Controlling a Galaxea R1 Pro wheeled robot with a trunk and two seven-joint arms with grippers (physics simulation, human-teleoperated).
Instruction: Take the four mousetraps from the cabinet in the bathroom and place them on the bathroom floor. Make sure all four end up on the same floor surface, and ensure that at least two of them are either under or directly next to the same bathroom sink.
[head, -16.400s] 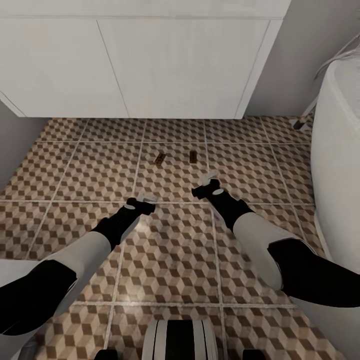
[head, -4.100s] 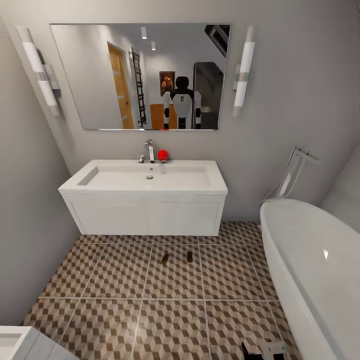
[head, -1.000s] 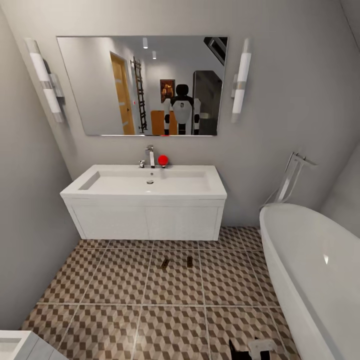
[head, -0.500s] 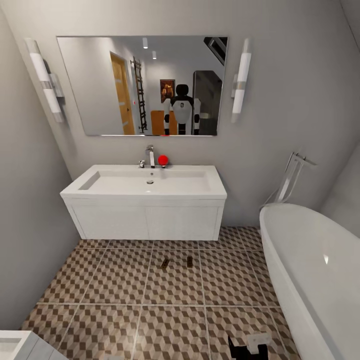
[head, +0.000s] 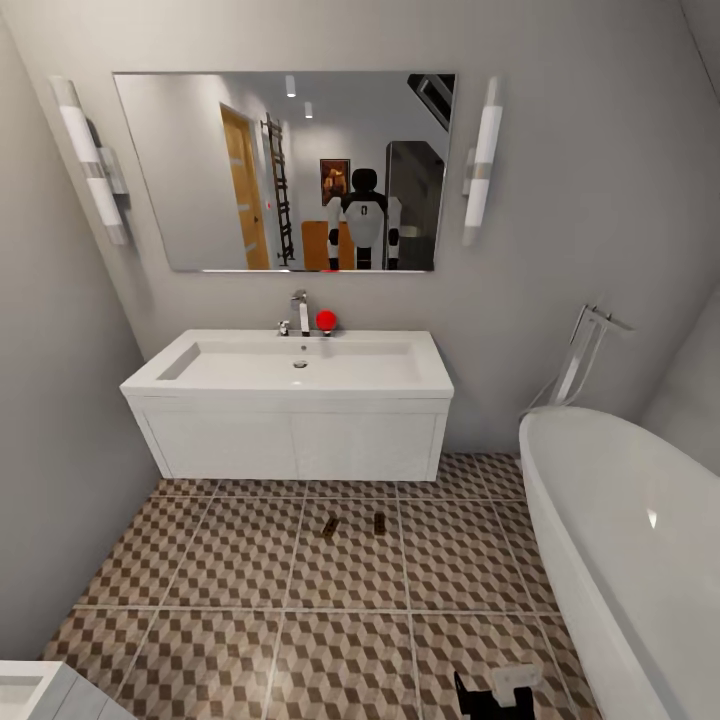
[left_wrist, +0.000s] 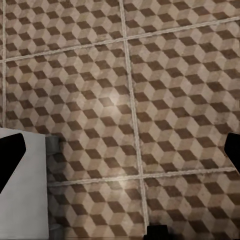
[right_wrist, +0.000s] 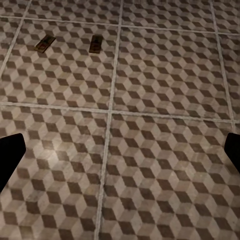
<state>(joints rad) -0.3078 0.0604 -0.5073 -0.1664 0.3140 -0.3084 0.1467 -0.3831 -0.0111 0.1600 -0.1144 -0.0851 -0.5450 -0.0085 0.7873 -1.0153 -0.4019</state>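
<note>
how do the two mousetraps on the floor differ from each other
In the head view, the left mousetrap lies slanted against the tile lines, while the right mousetrap lies nearly square to them. The left one sits slightly farther from the sink's vanity than the right one. Both are small flat brown boards, lying apart on the same patterned bathroom floor in front of the vanity.

Before us, grey walls, our mirror (head: 285, 170) between two tube lamps, white bathtub (head: 630, 540) on the right.
</note>
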